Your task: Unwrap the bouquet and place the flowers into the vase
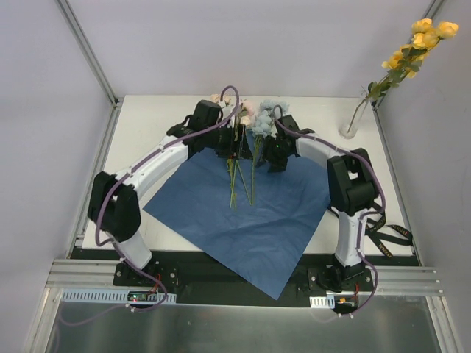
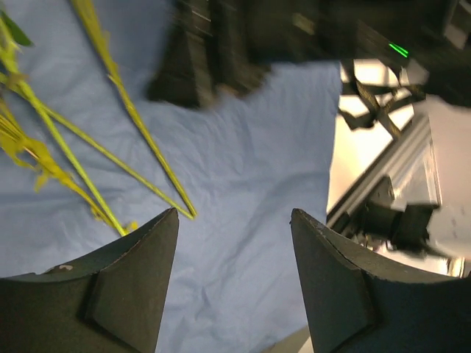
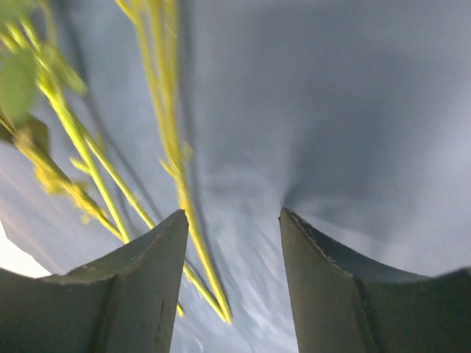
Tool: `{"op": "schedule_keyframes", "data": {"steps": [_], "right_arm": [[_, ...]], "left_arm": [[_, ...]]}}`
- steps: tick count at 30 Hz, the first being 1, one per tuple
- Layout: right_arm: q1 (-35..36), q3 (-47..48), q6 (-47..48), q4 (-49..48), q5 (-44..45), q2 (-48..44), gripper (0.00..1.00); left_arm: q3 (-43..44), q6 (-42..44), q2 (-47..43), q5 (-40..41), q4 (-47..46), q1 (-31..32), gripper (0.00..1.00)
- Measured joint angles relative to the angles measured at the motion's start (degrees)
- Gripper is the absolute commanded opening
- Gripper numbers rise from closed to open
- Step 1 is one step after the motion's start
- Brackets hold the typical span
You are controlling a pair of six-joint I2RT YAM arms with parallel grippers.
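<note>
Left pincer (image 2: 234,219) gapes over flowers (image 2: 132,110) on blue paper (image 2: 257,169)

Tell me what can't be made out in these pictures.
- Top view: fingertips of the left gripper and right gripper, covered by their wrists and the blooms.
- Wrist views: blooms cut off by the edges; only stems show, motion-blurred in the right one.
- Top view: vase outline, nearly transparent.

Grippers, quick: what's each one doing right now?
Left gripper: open, nothing between its fingers.
Right gripper: open, not gripping the flower stems near it.
</note>
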State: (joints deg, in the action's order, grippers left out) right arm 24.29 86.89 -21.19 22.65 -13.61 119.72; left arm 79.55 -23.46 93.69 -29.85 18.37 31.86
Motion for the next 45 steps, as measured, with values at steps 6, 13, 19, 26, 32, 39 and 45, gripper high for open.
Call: {"op": "schedule_keyframes", "data": {"steps": [6, 13, 19, 26, 32, 39, 45], "right_arm": [[-6.4, -15.72, 1.81, 2.51, 2.12, -17.46, 0.57], [-12.92, -22.47, 6.84, 8.57, 8.5, -36.87, 0.57], [-12.15, -25.46, 8.83, 11.06, 8.96, -46.45, 0.57], [-12.15, -25.86, 9.33, 11.67, 8.5, -45.68, 0.57], [-12.09, -25.81, 9.27, 11.63, 7.45, -44.5, 0.57], [-11.15, -24.79, 8.39, 11.69, 6.71, -43.43, 0.57], [-9.05, -23.08, 7.41, 11.65, 6.12, -43.43, 0.61]], "left_arm": [[10.56, -2.32, 14.19, 2.69, 1.05, -1.18, 0.45], [26.1, 1.44, 31.04, 16.17, 6.01, 3.17, 0.49], [30.99, 3.37, 36.96, 24.33, 10.58, 5.99, 0.42], [32.92, 3.72, 41.24, 26.4, 12.02, 7.19, 0.12], [33.24, 4.7, 41.24, 28.83, 12.46, 7.21, 0.19], [33.24, 6.43, 41.24, 30.03, 12.76, 7.21, 0.12], [33.55, 7.63, 41.31, 29.73, 13.35, 7.21, 0.0]]}}
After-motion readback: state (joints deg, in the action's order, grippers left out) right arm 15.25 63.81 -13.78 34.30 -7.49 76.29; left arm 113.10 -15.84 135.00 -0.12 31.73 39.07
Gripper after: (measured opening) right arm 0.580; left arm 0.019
